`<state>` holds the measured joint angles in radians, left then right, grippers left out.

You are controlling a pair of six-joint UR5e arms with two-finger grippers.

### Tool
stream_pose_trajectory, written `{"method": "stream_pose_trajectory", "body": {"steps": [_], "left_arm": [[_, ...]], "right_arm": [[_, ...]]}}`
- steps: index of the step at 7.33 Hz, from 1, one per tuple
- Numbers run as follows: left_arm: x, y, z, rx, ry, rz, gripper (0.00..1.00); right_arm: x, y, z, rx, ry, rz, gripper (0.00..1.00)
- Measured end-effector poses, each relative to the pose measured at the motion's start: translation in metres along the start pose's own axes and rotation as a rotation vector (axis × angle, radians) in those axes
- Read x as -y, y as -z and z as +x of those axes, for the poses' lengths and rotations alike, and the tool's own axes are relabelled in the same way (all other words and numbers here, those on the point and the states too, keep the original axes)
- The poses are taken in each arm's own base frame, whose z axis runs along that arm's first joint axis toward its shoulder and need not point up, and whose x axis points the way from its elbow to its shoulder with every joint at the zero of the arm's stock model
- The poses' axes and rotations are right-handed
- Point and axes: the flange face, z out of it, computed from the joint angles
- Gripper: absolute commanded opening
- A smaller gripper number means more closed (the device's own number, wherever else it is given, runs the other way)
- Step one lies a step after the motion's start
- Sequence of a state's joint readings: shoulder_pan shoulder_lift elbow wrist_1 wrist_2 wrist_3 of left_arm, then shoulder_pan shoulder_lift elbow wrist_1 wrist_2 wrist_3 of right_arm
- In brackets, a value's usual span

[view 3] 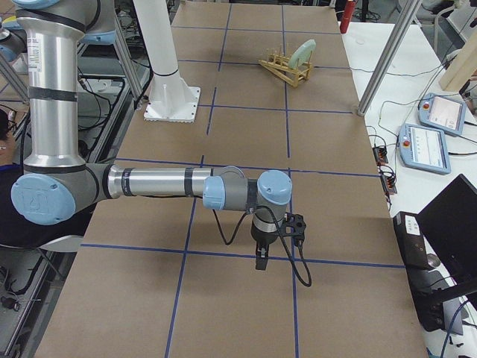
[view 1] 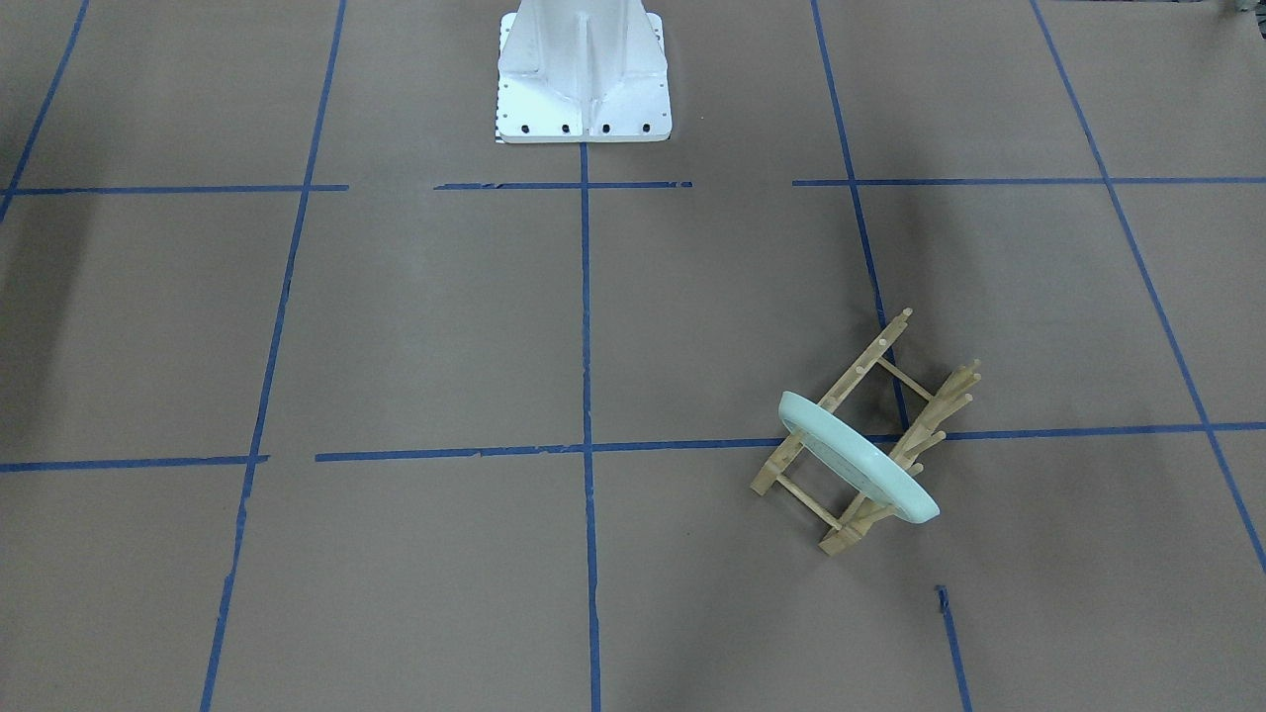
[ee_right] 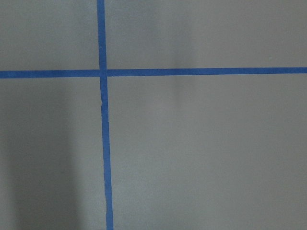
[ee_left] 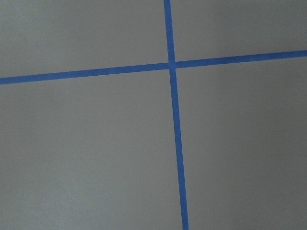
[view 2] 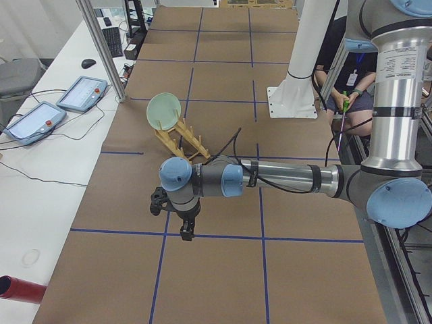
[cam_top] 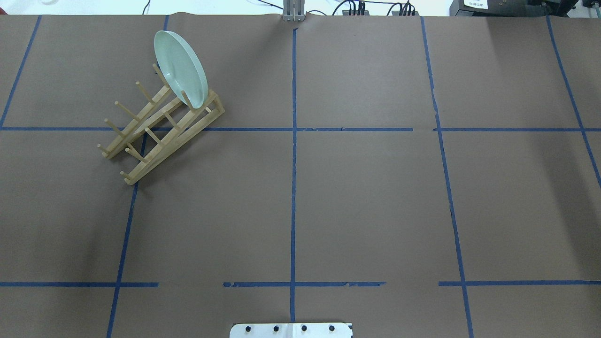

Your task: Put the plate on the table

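The pale mint-green plate (view 1: pixel 859 457) stands on edge in the end slot of a light wooden peg rack (view 1: pixel 859 373) on the brown table (view 1: pixel 425 326). From overhead the plate (cam_top: pixel 181 65) and the rack (cam_top: pixel 141 117) sit at the far left of the table (cam_top: pixel 366 202). The plate also shows in the exterior left view (view 2: pixel 164 111) and the exterior right view (view 3: pixel 303 52). My left gripper (view 2: pixel 187 233) hangs over the table's left end, well short of the rack. My right gripper (view 3: pixel 259 262) hangs over the opposite end. I cannot tell whether either is open or shut. Both wrist views show only paper and blue tape.
The white robot base (view 1: pixel 584 79) stands at the table's near middle edge (cam_top: pixel 291 330). Tablets (view 2: pixel 81 93) and cables lie on a white bench beyond the far edge. A red cylinder (view 2: pixel 20 289) lies there too. A seated person (view 2: pixel 351 88) is behind the robot.
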<state>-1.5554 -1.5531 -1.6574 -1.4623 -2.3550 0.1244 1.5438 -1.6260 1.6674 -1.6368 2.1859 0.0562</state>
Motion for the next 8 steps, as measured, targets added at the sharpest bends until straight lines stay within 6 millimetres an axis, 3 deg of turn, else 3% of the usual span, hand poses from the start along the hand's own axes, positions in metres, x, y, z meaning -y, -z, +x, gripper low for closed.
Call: {"method": "stream_pose_trajectory", "body": {"steps": [2,3,5,6,7,8], "left_arm": [[0.02,0.02,0.014,0.002,-0.034,0.043,1.0],[0.046,0.046,0.033,0.008,-0.076,0.093,1.0],[0.1,0.105,0.089,0.015,-0.166,0.215,1.0],[0.118,0.124,0.118,-0.016,-0.138,0.292,1.0],[0.131,0.131,0.15,-0.088,-0.089,0.381,1.0],[0.141,0.119,0.185,-0.185,-0.033,0.447,1.0]], "right_arm": [[0.0,0.0,0.0,0.0,0.0,0.0,1.0],[0.0,0.0,0.0,0.0,0.0,0.0,1.0],[0.0,0.0,0.0,0.0,0.0,0.0,1.0],[0.0,0.0,0.0,0.0,0.001,0.0,1.0],[0.0,0.0,0.0,0.0,0.001,0.0,1.0],[0.0,0.0,0.0,0.0,0.001,0.0,1.0]]}}
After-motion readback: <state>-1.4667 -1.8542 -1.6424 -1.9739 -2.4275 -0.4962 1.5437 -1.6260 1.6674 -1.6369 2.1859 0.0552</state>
